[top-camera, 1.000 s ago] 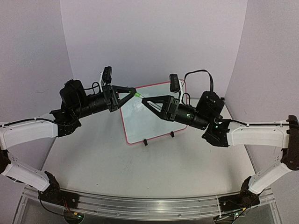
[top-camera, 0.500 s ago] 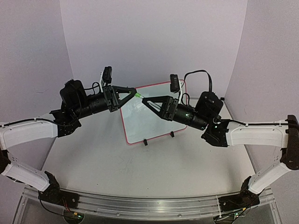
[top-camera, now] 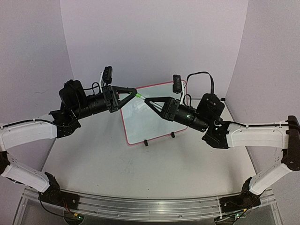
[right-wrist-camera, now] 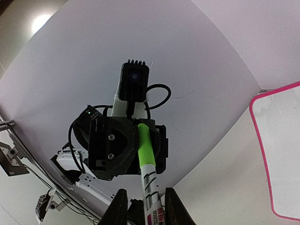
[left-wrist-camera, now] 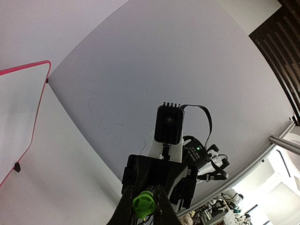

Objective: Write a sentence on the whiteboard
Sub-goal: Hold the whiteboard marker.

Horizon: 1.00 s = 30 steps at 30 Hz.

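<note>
Left gripper (top-camera: 135, 94) is clamped on the green cap of the marker (right-wrist-camera: 146, 159). The right gripper (top-camera: 150, 101) straddles its white barrel, contact unclear, near the top edge of the whiteboard (top-camera: 140, 126).

Soft, even light fills the scene and shadows are faint. The whiteboard (top-camera: 140, 126) looks washed out. Both wrist views bulge at their edges, and a ceiling lamp (right-wrist-camera: 41, 21) glares in the right one.

Red print on the marker (right-wrist-camera: 147, 161) barrel, between the fingers of the right gripper (right-wrist-camera: 145, 193), seems to begin "WHITE", cut off below. Nothing else is legible
</note>
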Each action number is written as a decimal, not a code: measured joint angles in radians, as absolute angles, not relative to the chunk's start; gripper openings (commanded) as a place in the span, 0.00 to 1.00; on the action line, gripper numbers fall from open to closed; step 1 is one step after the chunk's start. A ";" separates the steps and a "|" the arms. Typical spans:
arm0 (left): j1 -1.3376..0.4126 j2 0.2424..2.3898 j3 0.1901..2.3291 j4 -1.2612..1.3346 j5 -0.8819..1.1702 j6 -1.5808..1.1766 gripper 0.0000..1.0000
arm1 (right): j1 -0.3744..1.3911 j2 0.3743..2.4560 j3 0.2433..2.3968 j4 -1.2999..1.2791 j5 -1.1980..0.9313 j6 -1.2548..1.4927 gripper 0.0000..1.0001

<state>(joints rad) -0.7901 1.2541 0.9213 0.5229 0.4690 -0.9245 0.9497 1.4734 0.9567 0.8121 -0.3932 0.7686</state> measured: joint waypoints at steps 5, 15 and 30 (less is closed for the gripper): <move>-0.794 1.244 0.921 0.519 0.470 -0.925 0.00 | 0.950 1.473 0.951 0.834 -0.383 0.768 0.05; -0.799 1.227 0.921 0.505 0.469 -0.931 0.00 | 0.958 1.473 0.945 0.864 -0.385 0.770 0.00; -0.841 1.133 0.880 0.388 0.408 -0.879 0.00 | 0.988 1.463 0.868 0.929 -0.375 0.779 0.00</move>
